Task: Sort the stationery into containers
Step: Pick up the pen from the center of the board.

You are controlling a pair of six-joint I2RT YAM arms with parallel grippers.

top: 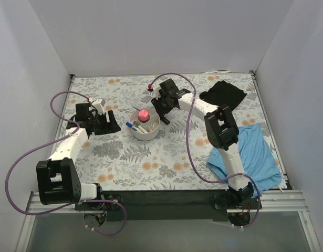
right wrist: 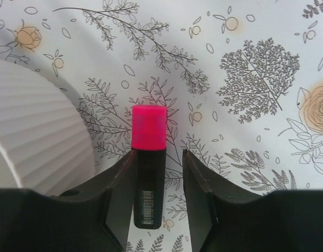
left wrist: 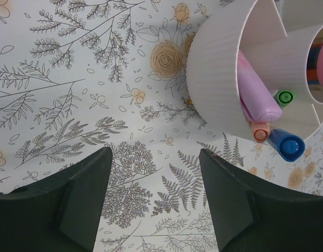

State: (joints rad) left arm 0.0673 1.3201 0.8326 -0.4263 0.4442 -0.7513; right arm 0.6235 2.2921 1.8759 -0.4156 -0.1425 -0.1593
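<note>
The round white organiser (top: 145,127) stands mid-table with a pink item in its central cup. In the left wrist view the organiser's ribbed wall (left wrist: 216,79) is at upper right and holds a pale pink pen (left wrist: 258,97) and blue-capped (left wrist: 286,147), orange-capped (left wrist: 261,133) and green-capped (left wrist: 283,97) markers. My left gripper (top: 106,125) (left wrist: 153,168) is open and empty over the table, left of the organiser. My right gripper (top: 164,111) (right wrist: 158,155) is just right of the organiser (right wrist: 30,136). Its jaws stand open around a stubby pink-and-dark case (right wrist: 149,157), which touches the left finger; a gap shows at the right finger.
A small red cable fitting sits on my right arm's wrist. A black cloth (top: 224,94) lies at back right and a blue cloth (top: 250,152) at front right. White walls enclose the table.
</note>
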